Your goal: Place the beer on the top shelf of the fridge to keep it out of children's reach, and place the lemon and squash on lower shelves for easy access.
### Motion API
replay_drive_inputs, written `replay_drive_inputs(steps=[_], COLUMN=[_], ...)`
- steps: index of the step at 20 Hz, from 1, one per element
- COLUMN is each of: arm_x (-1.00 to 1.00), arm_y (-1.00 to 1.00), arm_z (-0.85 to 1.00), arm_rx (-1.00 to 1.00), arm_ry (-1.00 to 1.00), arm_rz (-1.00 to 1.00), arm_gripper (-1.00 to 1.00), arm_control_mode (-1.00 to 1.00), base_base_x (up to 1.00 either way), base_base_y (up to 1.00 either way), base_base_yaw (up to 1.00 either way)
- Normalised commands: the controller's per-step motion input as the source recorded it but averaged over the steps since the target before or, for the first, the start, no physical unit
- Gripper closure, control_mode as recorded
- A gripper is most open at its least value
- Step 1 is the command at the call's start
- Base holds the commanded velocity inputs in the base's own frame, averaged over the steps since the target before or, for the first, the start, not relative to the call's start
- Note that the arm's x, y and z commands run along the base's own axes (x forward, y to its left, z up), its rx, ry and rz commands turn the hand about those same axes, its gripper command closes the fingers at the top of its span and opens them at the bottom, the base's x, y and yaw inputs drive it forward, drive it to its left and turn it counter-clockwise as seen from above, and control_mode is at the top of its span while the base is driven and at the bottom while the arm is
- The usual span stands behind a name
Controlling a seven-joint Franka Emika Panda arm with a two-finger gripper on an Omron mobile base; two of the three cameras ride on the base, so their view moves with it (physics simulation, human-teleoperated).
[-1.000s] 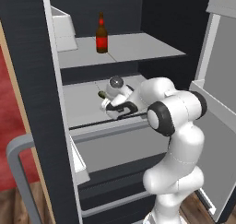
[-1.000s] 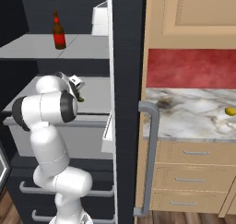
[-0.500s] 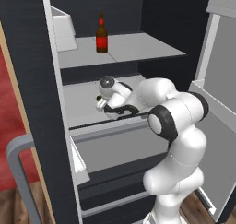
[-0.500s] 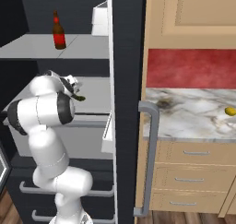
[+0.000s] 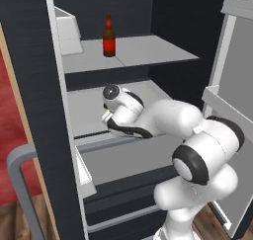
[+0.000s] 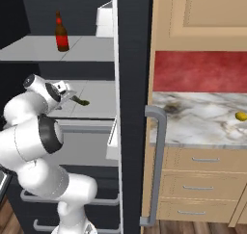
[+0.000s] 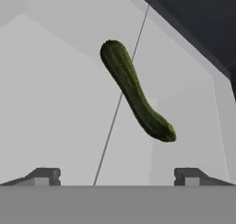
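Note:
The dark green squash (image 7: 136,91) lies flat on a lower shelf (image 7: 55,103) of the fridge (image 5: 29,61), just ahead of my gripper (image 7: 115,177). The gripper is open, its fingertips (image 7: 44,176) wide apart and touching nothing. From the right base view, the squash (image 6: 81,101) rests on that shelf (image 6: 99,100) just past the gripper (image 6: 70,96). The beer (image 5: 109,36) stands upright on the top shelf (image 5: 148,49), also visible as the beer (image 6: 61,33) from the right. The lemon (image 6: 240,116) sits on the marble counter (image 6: 202,122) right of the fridge.
A white box (image 5: 69,34) stands at the top shelf's left end. The open fridge door (image 5: 232,86) with white racks hangs to the right of my arm. A grey bar handle (image 6: 157,165) and tan drawers (image 6: 202,185) lie right of the fridge.
The jaws have gone from shut on the squash to wide open, leaving it lying on the lower shelf. The hand has shifted slightly back from it.

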Motion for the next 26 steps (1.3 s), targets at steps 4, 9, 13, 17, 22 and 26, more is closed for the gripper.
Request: replay_drive_inputs(steps=[4, 9, 13, 17, 22, 26], arm_x=[-1.00, -1.00, -1.00, -0.91, -0.80, -0.94], arm_y=[-0.02, -0.12, -0.28, -0.36, -0.31, -0.19], arm_z=[0.01, 0.08, 0.51, 0.55, 0.53, 0.37], arm_rx=[0.05, 0.24, 0.28, 0.18, 0.13, 0.10], arm_ry=[0.00, 0.00, 0.00, 0.00, 0.01, 0.02], arm_rz=[-0.06, -0.10, -0.10, -0.07, -0.07, -0.04], arm_gripper=[-1.00, -1.00, -1.00, -1.00, -1.00, -1.00], arm_control_mode=[-1.00, -1.00, -1.00, -1.00, -1.00, -1.00], base_base_x=[0.00, 0.00, 0.00, 0.00, 0.00, 0.00], base_base_y=[0.00, 0.00, 0.00, 0.00, 0.00, 0.00], base_base_yaw=[0.00, 0.00, 0.00, 0.00, 0.00, 0.00])
